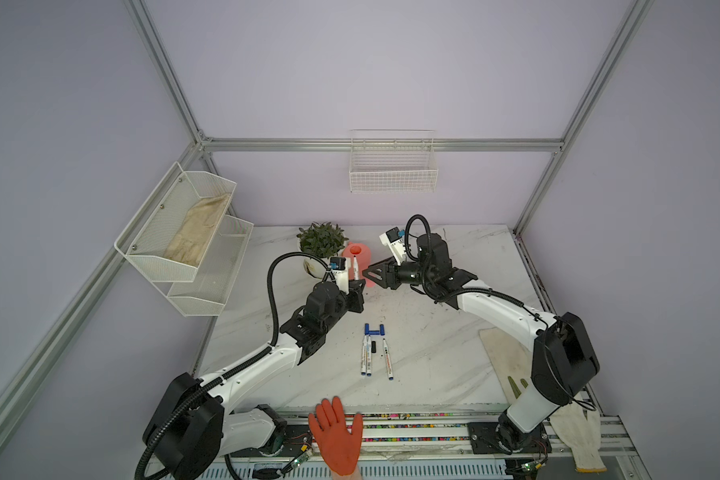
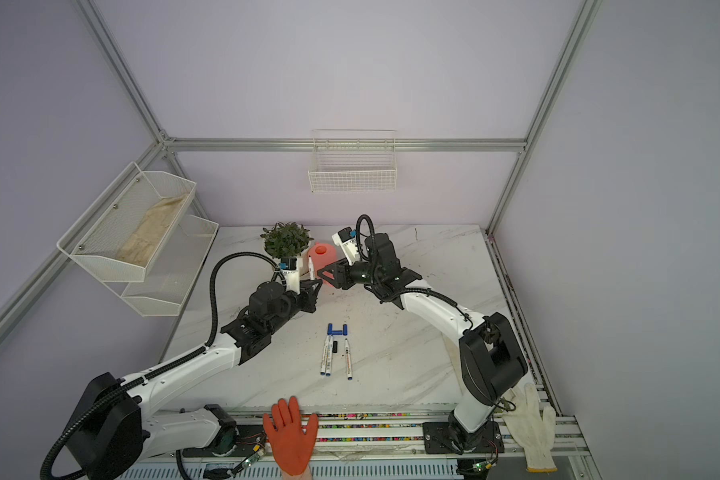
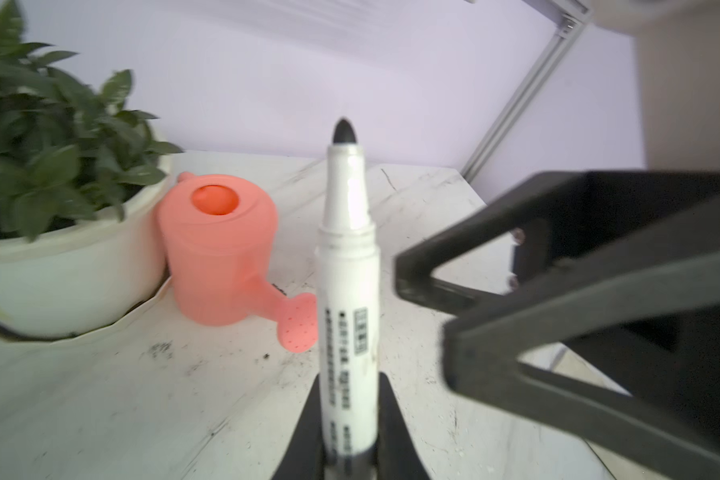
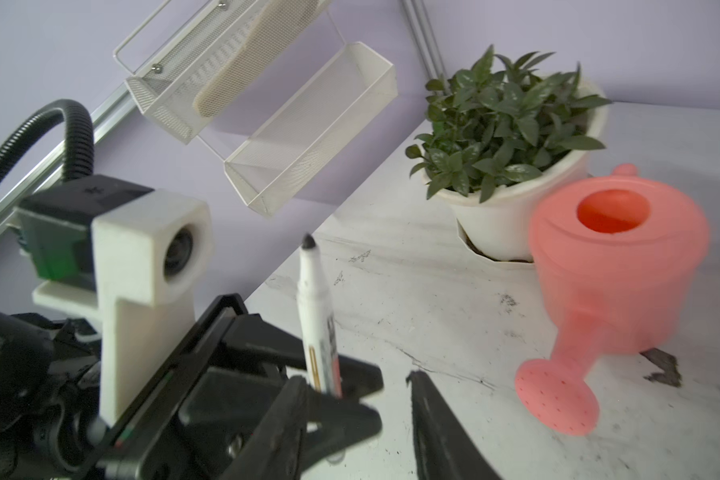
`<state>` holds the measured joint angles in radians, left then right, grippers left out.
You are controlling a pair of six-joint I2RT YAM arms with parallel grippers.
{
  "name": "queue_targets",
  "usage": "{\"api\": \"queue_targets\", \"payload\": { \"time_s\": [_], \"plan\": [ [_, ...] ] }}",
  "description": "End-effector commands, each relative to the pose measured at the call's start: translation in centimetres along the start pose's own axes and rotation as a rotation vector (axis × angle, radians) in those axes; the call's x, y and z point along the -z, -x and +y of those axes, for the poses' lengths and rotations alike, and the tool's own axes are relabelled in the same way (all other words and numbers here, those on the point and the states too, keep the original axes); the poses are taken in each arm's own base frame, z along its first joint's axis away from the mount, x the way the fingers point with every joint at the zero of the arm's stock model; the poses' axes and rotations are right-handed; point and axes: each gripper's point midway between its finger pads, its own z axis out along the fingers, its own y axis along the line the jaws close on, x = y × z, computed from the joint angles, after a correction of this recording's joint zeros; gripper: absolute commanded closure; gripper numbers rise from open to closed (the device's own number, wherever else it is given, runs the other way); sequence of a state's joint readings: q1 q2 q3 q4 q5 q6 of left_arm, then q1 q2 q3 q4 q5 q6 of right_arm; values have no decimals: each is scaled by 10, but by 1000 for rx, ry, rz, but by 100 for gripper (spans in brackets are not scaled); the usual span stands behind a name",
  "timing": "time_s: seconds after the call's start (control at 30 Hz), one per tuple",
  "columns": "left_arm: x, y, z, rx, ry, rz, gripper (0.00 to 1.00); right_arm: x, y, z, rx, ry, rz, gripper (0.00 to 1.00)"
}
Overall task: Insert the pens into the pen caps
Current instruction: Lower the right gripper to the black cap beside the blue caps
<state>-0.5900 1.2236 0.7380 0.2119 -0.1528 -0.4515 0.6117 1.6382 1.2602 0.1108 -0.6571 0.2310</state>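
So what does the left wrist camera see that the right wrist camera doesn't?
Only the left wrist view shows the right gripper from outside, black triangular fingers spread apart beside the white, black-tipped marker pen. Only the right wrist view shows the white mesh wall shelf and the left arm's white camera housing. Both show that pen upright in the shut left gripper, the pink plastic watering can, the leafy green plant in a white pot and the white marble tabletop.
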Motion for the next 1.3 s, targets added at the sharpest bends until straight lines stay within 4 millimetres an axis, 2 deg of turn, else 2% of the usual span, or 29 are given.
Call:
{"api": "queue_targets", "payload": {
  "time_s": [0.0, 0.07, 0.23, 0.33, 0.57, 0.7, 1.27],
  "plan": [
    [17, 10, 46, 107, 221, -78, 100, 14, -32, -16, 22, -165, 79, 56],
    [22, 3, 58, 117, 266, -61, 100, 12, -64, -18, 32, -208, 175, 57],
    [35, -15, 79, 124, 352, -34, 100, -2, -166, -17, 140, -333, 505, 59],
    [43, -19, 85, 128, 375, -35, 100, -9, -198, -21, 175, -367, 605, 60],
    [54, -21, 91, 111, 396, -39, 100, -22, -225, -33, 166, -391, 715, 60],
    [58, -21, 92, 109, 397, -38, 100, -20, -238, -44, 159, -434, 763, 60],
    [58, -28, 90, 110, 371, -21, 100, -22, -252, -49, 153, -454, 801, 61]
  ]
}}
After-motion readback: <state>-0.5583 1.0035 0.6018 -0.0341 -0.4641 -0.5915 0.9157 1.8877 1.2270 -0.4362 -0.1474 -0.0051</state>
